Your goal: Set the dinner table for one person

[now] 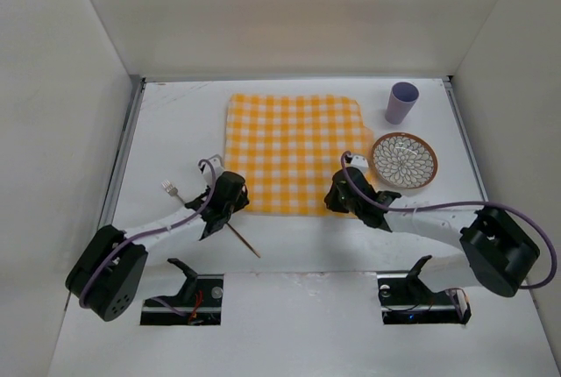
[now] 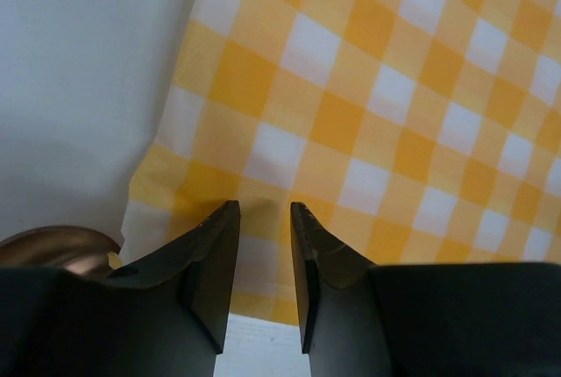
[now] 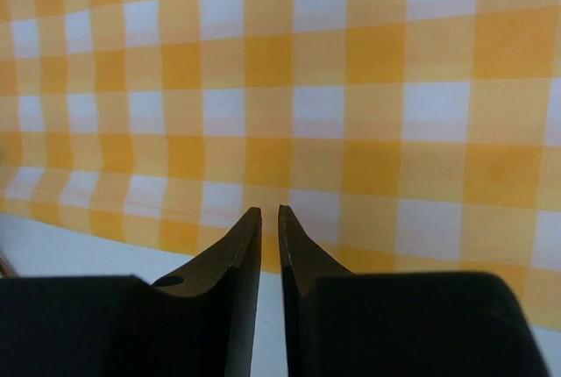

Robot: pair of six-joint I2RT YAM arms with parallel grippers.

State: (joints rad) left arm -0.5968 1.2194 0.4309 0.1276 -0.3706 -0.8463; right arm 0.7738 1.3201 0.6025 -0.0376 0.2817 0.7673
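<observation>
Evidently you work the near edge of the checked cloth [image 1: 294,153] to flatten it: left pincer [image 2: 265,210] released astride a corner pucker, right pincer [image 3: 270,212] nearly clenched, and I cannot tell whether it holds anything.

Furniture: one large white table [image 1: 175,114], matte and flat.
Back wall [image 1: 289,9]: plain white panel standing along the table's far edge.
Left wall [image 1: 53,131]: plain white panel rising from the table's left edge.
Right wall [image 1: 517,88]: matching white panel on the table's right edge.
Metal rail [image 1: 123,149]: thin grey strip running along the table's left edge, at the wall's foot.
Light: soft and even, with only faint shadows on the table.
</observation>
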